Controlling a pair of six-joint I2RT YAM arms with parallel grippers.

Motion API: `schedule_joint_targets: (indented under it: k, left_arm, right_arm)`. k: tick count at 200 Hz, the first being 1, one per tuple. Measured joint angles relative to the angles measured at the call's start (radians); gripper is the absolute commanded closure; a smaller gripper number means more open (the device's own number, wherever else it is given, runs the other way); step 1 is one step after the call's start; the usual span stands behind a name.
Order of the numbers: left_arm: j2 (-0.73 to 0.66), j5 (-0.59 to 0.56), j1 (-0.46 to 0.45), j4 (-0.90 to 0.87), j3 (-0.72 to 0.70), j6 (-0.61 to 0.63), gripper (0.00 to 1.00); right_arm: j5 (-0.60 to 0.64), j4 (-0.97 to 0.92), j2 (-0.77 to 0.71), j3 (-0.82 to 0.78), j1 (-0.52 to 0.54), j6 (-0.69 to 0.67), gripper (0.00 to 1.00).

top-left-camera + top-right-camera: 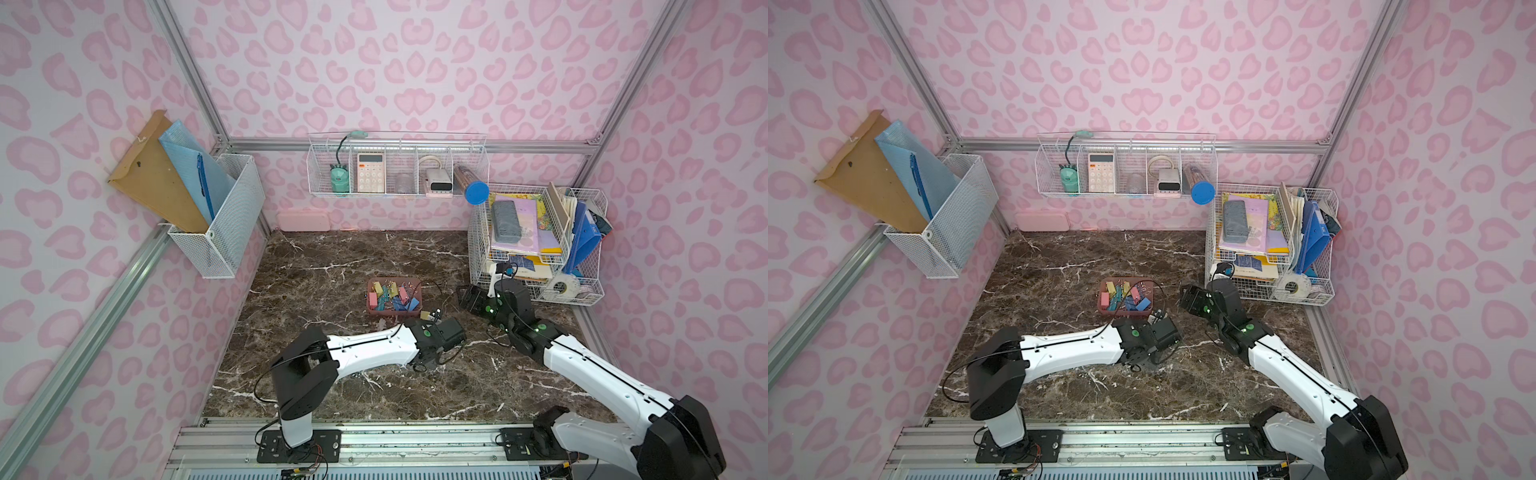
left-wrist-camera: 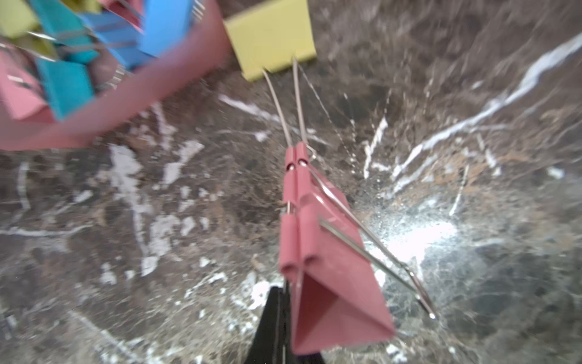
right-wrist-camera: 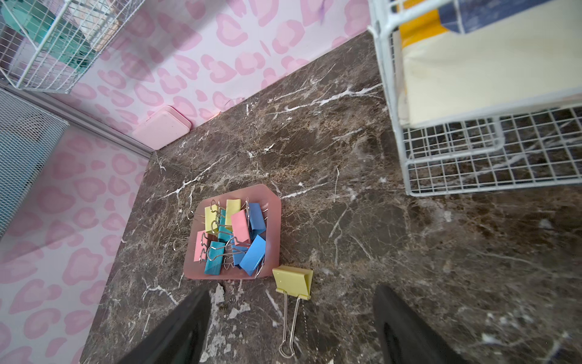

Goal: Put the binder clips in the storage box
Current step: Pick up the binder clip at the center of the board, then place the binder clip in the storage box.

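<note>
The dusty-pink storage box (image 1: 395, 297) (image 1: 1127, 296) (image 3: 274, 220) sits mid-table and holds several binder clips (image 3: 234, 234) in blue, teal, yellow and pink. A yellow clip (image 3: 293, 280) (image 1: 424, 314) lies on the marble just outside the box's near right corner, handles pointing away from the box. My left gripper (image 2: 282, 291) (image 1: 433, 318) is shut on a pink binder clip (image 2: 330, 268), pinching its wire handle, low over the table right by the yellow clip (image 2: 271, 34) and the box wall (image 2: 141, 94). My right gripper (image 3: 293, 327) (image 1: 467, 297) hangs open off to the right of the yellow clip, holding nothing.
A white wire rack (image 1: 536, 249) of books and files stands at the right, close behind the right arm. A pale pink closed case (image 1: 303, 220) lies against the back wall. Wire baskets hang on the back wall (image 1: 397, 166) and left wall (image 1: 220, 216).
</note>
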Motion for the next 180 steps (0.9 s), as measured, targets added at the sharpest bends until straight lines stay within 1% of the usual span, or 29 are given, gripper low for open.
schedule_joint_targets:
  k: [20,40,62,72,112,135,147,180]
  left_arm:
    - [-0.064,-0.014,0.075,-0.059,0.045,0.001,1.0]
    - [-0.069,-0.002,0.173,-0.127,0.113,0.008,1.0]
    - [-0.037,0.026,0.271,-0.217,0.212,0.038,1.0]
    - [-0.013,0.061,0.304,-0.254,0.254,0.056,1.0]
    - [0.09,0.186,0.432,-0.34,0.32,0.089,1.0]
    - [0.169,0.235,0.486,-0.364,0.366,0.102,1.0]
    - [0.202,0.27,0.5,-0.37,0.387,0.106,1.0]
    - [0.269,0.314,0.539,-0.372,0.443,0.131,1.0]
  right_arm:
    - [-0.007,0.03,-0.048,-0.034,0.0,0.002,0.09]
    - [-0.011,0.044,-0.076,-0.04,0.0,0.002,0.08]
    - [-0.015,0.054,-0.093,-0.04,0.0,0.001,0.08]
    - [-0.015,0.054,-0.099,-0.04,0.0,0.001,0.08]
    - [-0.019,0.052,-0.114,-0.043,0.0,0.01,0.08]
    - [-0.026,0.049,-0.114,-0.043,0.0,0.013,0.08]
    - [-0.026,0.047,-0.114,-0.043,0.0,0.014,0.08]
    - [-0.029,0.036,-0.112,-0.043,0.0,0.017,0.08]
